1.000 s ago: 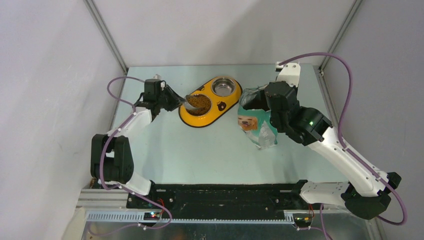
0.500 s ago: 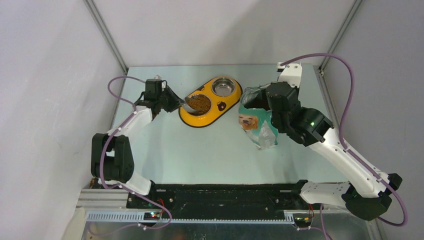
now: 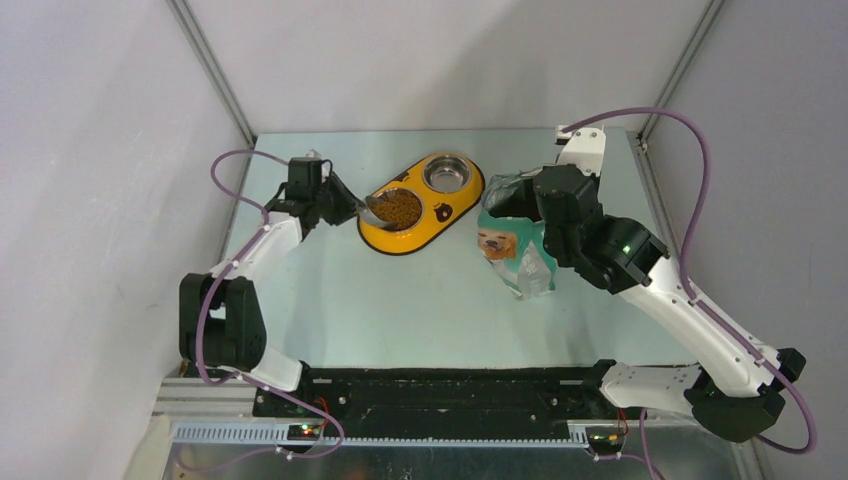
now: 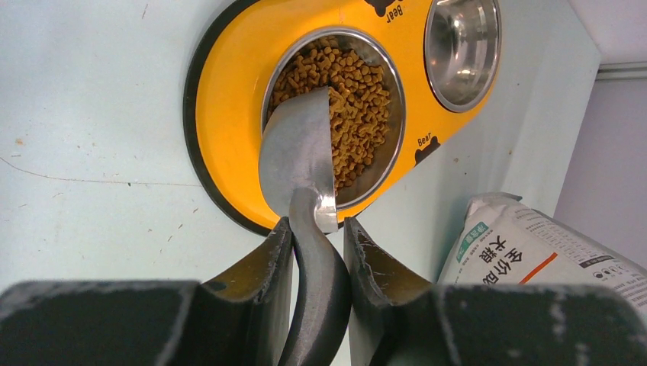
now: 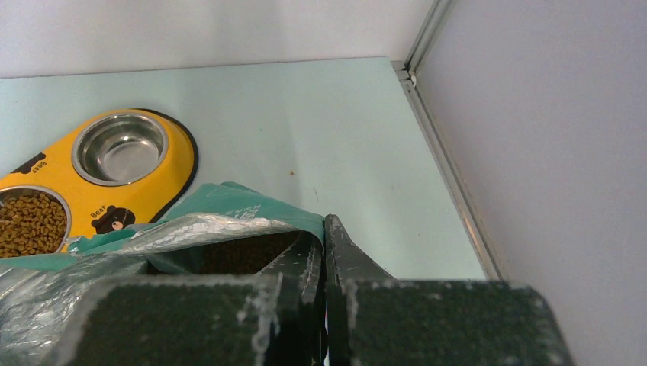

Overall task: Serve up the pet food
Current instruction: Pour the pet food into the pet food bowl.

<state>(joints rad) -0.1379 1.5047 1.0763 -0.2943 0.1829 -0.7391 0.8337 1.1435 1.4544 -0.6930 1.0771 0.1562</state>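
Left pincer (image 4: pixel 318 244) pinches the scoop (image 4: pixel 297 149) over the pet food (image 4: pixel 362 107) in a bowl of the yellow feeder (image 4: pixel 229 114); a hasty pull could flick kibble out. Right pincer (image 5: pixel 324 244), clamped on the bag (image 5: pixel 229 202) beside the feeder, might topple it

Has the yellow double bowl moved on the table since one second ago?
No. The yellow double bowl lies in the same place and at the same angle relative to the table's far edge as before.

The left arm (image 3: pixel 264 245) and right arm (image 3: pixel 700 320) have white shells, black joints and looping purple cables (image 3: pixel 701 165); black pincer fingers (image 4: pixel 255 293) look scuffed.
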